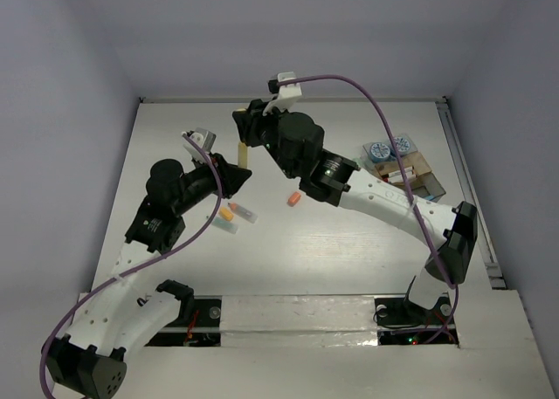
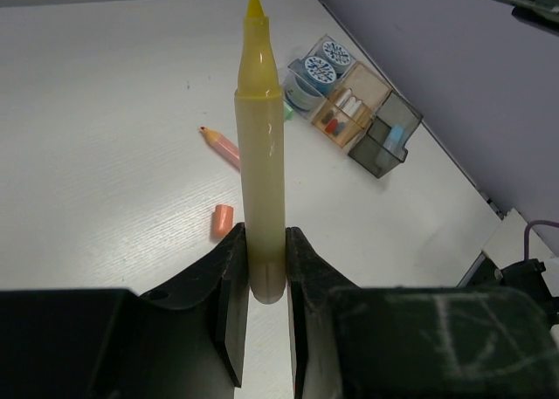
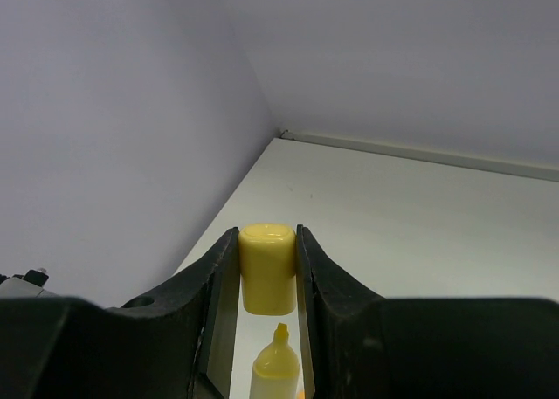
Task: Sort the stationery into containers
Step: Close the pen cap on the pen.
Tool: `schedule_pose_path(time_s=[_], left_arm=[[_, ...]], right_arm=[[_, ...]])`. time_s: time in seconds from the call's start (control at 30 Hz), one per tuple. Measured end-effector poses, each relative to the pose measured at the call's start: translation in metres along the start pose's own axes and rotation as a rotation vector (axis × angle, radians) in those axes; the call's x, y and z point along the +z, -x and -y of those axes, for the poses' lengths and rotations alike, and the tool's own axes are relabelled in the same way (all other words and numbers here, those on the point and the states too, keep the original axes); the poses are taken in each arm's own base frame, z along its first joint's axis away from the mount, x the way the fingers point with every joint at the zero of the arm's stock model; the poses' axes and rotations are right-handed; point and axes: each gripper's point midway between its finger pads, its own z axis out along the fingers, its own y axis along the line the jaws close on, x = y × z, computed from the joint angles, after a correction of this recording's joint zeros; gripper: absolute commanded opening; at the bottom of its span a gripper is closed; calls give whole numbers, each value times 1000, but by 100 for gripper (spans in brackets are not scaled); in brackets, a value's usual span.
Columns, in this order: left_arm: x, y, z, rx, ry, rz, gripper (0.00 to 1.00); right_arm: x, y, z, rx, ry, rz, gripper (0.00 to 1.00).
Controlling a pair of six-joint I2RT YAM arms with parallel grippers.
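My left gripper (image 2: pixel 266 242) is shut on the lower end of an uncapped yellow marker (image 2: pixel 260 154), which stands upright above the table with its tip up. Right above that tip, my right gripper (image 3: pixel 267 242) is shut on the marker's yellow cap (image 3: pixel 267 277), and the marker tip (image 3: pixel 278 368) shows just under the cap, apart from it. From the top view both grippers meet at the marker (image 1: pixel 242 151) at the table's back middle. The clear divided container (image 1: pixel 430 182) sits at the right with patterned rolls (image 1: pixel 389 148) in it.
An orange marker cap lies on the table between the arms. Two uncapped markers and a loose orange-yellow cap lie beside the left arm.
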Motion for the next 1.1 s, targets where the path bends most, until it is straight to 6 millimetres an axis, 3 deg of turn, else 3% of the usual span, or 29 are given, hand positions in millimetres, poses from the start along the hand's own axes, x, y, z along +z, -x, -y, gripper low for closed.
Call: schedule_pose_path(time_s=[0.5, 1.1], left_arm=[[-1, 3, -3, 3, 20, 15, 0], [-4, 4, -11, -2, 73, 23, 0]], right_arm=[[-1, -7, -1, 22, 7, -20, 0], [-2, -41, -4, 59, 38, -91, 0]])
